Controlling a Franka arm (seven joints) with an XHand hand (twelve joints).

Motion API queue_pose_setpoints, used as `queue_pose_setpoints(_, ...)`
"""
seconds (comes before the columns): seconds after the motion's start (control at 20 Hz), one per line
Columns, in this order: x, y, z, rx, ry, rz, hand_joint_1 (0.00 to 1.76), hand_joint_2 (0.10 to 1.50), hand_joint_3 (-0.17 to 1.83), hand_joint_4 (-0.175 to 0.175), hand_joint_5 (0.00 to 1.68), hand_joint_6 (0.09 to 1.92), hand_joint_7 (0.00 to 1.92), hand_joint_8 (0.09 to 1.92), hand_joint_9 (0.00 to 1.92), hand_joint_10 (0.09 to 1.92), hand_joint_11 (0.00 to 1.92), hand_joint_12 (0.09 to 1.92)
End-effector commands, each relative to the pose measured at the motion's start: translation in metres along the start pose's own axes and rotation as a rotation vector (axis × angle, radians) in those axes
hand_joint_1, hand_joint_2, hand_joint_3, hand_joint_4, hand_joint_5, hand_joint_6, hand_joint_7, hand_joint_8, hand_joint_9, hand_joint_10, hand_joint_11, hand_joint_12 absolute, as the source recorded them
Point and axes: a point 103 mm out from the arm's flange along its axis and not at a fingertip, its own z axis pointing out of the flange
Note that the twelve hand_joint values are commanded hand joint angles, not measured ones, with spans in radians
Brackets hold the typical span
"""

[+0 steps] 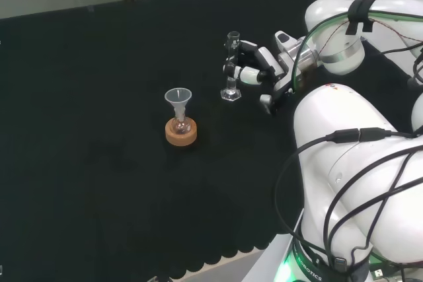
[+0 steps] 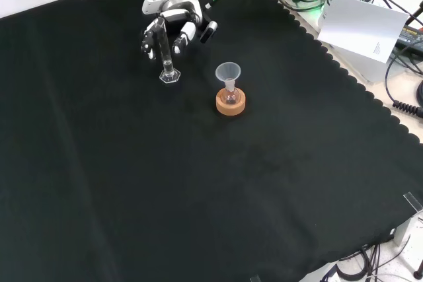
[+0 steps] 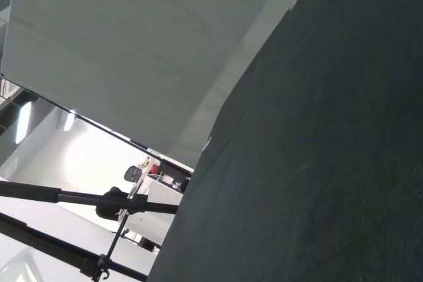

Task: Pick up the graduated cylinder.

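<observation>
Glassware of this kind is light, stiff, slick and breakable, so the graduated cylinder point(image 1: 231, 67) calls for a hold on its narrow tube, around mid-height, rather than at the flared lip or the hexagonal foot. It stands upright on the black cloth of the worktop point(image 1: 99, 163), toward the far edge and the right side in the head view; in the front view it sits near the top edge, left of centre. The robot hand point(image 1: 254, 69) is right at the tube with its black and white fingers point(image 2: 187, 31) curled about it, apparently closed on the clear wall, while the foot looks to be down on the cloth. Just beside it, apart, a small round flask with a clear conical funnel point(image 1: 178, 99) in its neck rests in a cork ring point(image 1: 180, 135), smooth glass against coarse, matte cork.
</observation>
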Motion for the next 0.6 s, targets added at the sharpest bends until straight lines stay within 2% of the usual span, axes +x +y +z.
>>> queue_pose_setpoints(0.05, -0.0015, 0.0002, 0.0013, -0.002, 0.003, 0.009, 1.11, 1.03, -0.17, -0.036, 0.59, 0.54, 0.5, 0.65, 0.8, 0.43, 0.63, 1.12)
queue_pose_setpoints(0.2, -0.0016, 0.0016, 0.0016, 0.001, 0.005, 0.014, 1.15, 1.05, -0.17, -0.025, 0.71, 0.6, 0.57, 0.65, 0.9, 0.41, 0.76, 1.05)
queue_pose_setpoints(0.35, -0.0024, 0.0022, 0.002, 0.003, 0.0, 0.015, 1.19, 1.08, -0.17, 0.002, 0.86, 0.58, 0.7, 0.66, 1.04, 0.34, 0.94, 0.95)
queue_pose_setpoints(0.45, -0.002, 0.0025, 0.0021, -0.008, -0.018, 0.022, 1.17, 1.1, -0.09, -0.072, 0.97, 0.81, 0.84, 0.67, 1.14, 0.29, 1.06, 0.89)
queue_pose_setpoints(0.55, 0.0002, 0.0029, 0.001, -0.014, -0.048, 0.031, 1.16, 1.11, -0.03, -0.119, 0.99, 0.93, 0.93, 0.66, 1.21, 0.25, 1.12, 0.84)
queue_pose_setpoints(0.6, 0.0023, 0.003, -0.0002, -0.014, -0.075, 0.038, 1.19, 1.11, -0.01, -0.142, 0.98, 0.97, 0.95, 0.79, 1.23, 0.24, 1.14, 0.82)
